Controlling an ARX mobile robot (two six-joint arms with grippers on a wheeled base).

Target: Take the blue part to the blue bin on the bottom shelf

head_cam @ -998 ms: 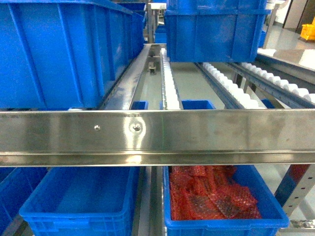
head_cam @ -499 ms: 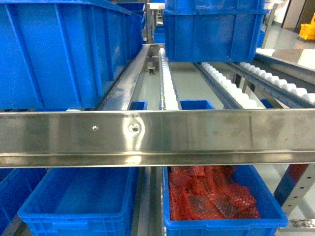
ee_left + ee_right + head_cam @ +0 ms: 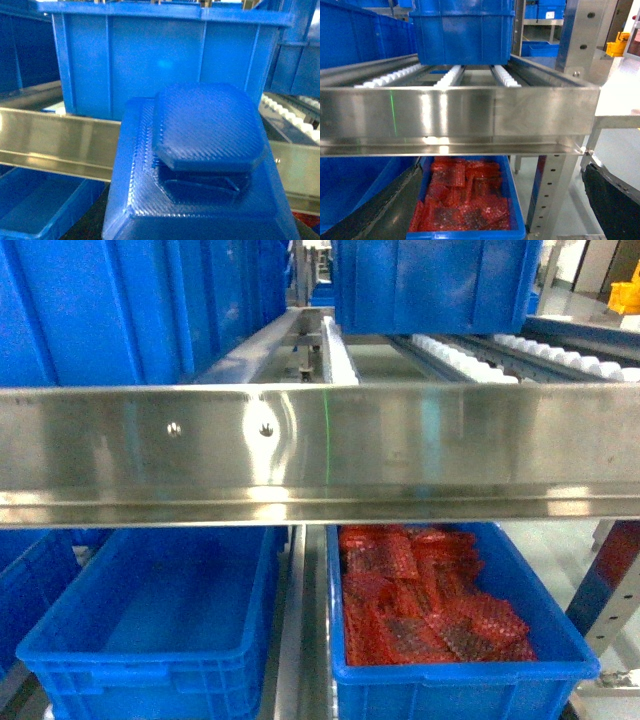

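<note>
Two blue bins sit on the bottom shelf [image 3: 300, 640] in the head view: an empty blue bin [image 3: 150, 640] left, a bin of red packets [image 3: 440, 620] right. Left wrist: the blue part [image 3: 200, 165] fills the foreground, presumably gripped, fingers partly seen. Right wrist: dark finger edges spread apart, holding nothing. No legible writing.

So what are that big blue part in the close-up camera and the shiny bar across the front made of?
The blue part looks like 3D-printed plastic: matte, with fine layered ridges across its surface. The front bar looks like brushed stainless steel, judging by its mirror-like reflections, though the exact metal can't be confirmed.
</note>
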